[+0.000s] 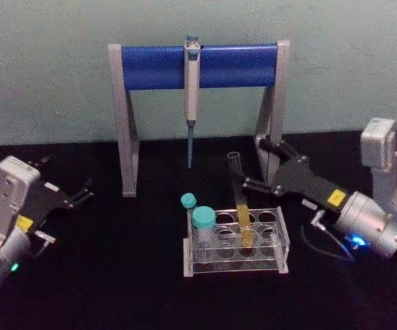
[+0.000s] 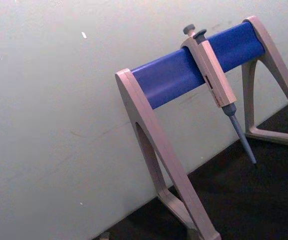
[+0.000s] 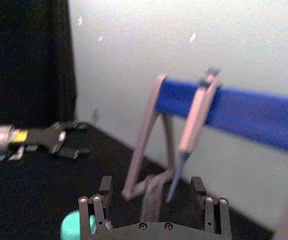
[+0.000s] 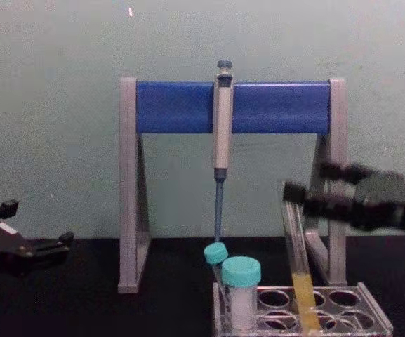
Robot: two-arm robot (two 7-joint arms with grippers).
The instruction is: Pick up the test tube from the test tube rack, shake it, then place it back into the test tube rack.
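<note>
Long clear glass test tube with yellow-orange liquid stands tilted in a far-row hole of the low clear plastic test tube rack on the black table. Right gripper is at the tube's upper part, jaws released, one finger either side; contact cannot be told. Two teal-capped white vials occupy the rack's left end. Left gripper rests far left, jaws released. Grey-and-blue pipette stand stands behind.

A black table is being used to carry everything. The see-through test tube rack is being held up by it near the middle. Farther back, the grey and blue pipette stand is being held up on its two legs.
</note>
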